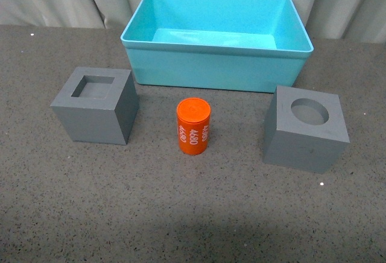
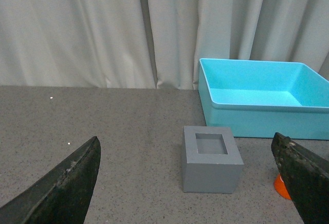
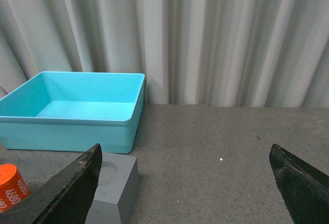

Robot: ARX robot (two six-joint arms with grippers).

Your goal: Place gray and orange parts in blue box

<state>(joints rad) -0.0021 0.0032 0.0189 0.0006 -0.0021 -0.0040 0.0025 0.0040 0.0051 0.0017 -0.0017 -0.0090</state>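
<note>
Two wide-open tools: square-recess cube [image 2: 212,158] ahead of left tool [image 2: 186,142], round-recess cube [image 3: 117,183] partly behind one finger of right tool [image 3: 186,151].

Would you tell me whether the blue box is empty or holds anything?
Empty: the blue box shows only its bare floor in all views.

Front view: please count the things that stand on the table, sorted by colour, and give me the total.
Gray: 2, the cube with square recess and the cube with round recess
Orange: 1, the cylinder
Blue: 1, the box
Total: 4
</note>
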